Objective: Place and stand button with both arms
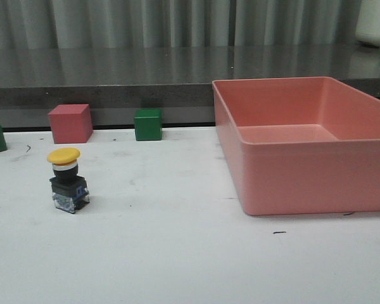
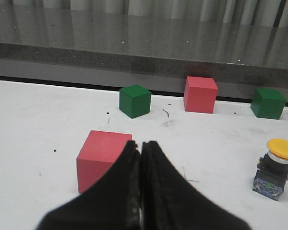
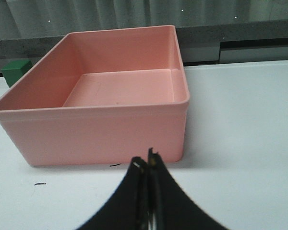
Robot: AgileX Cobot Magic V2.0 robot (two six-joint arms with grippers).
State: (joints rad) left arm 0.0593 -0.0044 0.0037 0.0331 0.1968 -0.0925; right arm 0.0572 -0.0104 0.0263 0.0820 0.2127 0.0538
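On the white worktop (image 1: 177, 253), the yellow-capped button (image 1: 68, 180) stands upright, untouched. Left hand (image 2: 140, 146) and right hand (image 3: 146, 165) are both pressed together, empty.

Low front view; close wrist views.

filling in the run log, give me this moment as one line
button: upright on table, yellow cap up, untouched | left gripper: shut, empty, near a pink cube | right gripper: shut, empty, facing pink bin | bin: empty
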